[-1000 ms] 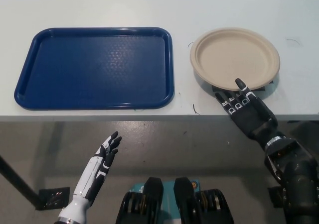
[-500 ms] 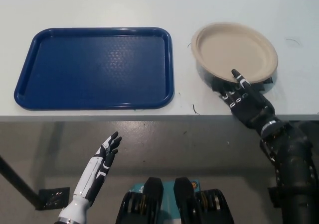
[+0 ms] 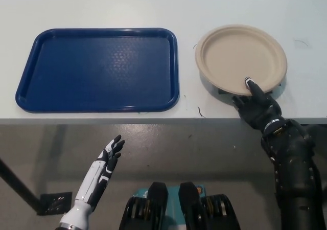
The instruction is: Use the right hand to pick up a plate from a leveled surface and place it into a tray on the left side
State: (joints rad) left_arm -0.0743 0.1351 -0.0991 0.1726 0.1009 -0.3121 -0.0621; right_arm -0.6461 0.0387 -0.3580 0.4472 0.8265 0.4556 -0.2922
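- The black right hand [image 3: 257,106] grips the near rim of the round beige paper plate [image 3: 240,58]: one finger lies on top of the rim, the others go under it.
- The plate sits on a small dark stand on the white table [image 3: 153,5], just right of the empty blue rectangular plastic tray [image 3: 97,69], not touching it.
- The white left hand [image 3: 108,158] rests below the table edge, fingers apart, holding nothing.

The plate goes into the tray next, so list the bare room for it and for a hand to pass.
The blue tray is bare inside all its rim. Bare table runs behind tray and plate; a narrow strip separates them. It is crowded at the plate's near edge, where the right robot hand grips it.
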